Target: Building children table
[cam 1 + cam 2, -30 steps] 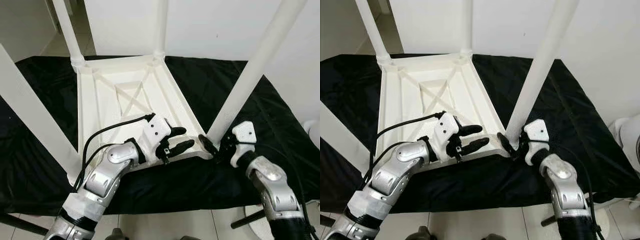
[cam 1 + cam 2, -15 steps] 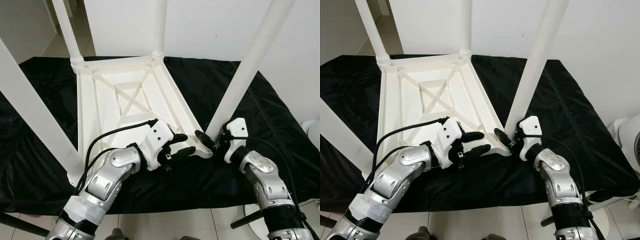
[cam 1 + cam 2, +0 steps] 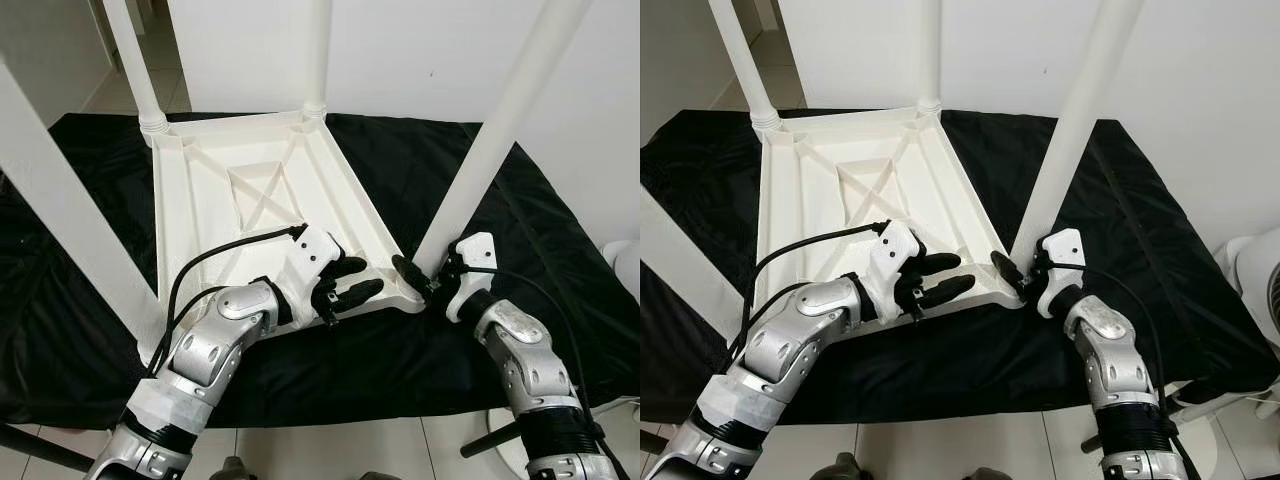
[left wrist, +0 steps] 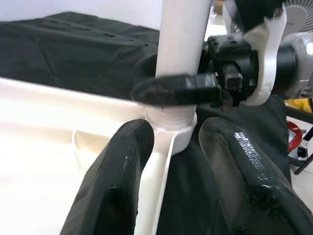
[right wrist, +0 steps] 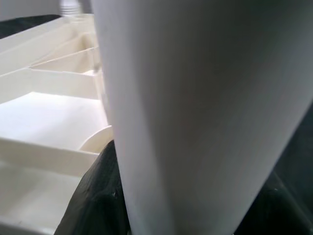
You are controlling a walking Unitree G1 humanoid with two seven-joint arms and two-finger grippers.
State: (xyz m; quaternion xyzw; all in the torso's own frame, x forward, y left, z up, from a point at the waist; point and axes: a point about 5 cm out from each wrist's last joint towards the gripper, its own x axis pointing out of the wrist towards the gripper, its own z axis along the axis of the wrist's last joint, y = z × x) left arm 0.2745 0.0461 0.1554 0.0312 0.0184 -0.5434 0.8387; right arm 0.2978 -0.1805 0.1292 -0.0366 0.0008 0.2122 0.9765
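A black cloth (image 3: 520, 210) covers the surface under a plain white wall. From the head views, the white children table (image 3: 260, 200) lies upside down on it, legs pointing up. The left claw (image 3: 352, 280) hovers just above the tabletop's near rim, fingers parted and holding nothing. The right claw (image 3: 425, 283) is clamped around the base of the near right leg (image 3: 490, 150) at its corner socket. In the left wrist view, two spread fingers (image 4: 122, 181) frame that socket, with the right claw (image 4: 176, 81) gripping the leg above it. In the right wrist view, the leg (image 5: 195, 107) stands close up between dark fingers (image 5: 93, 196).
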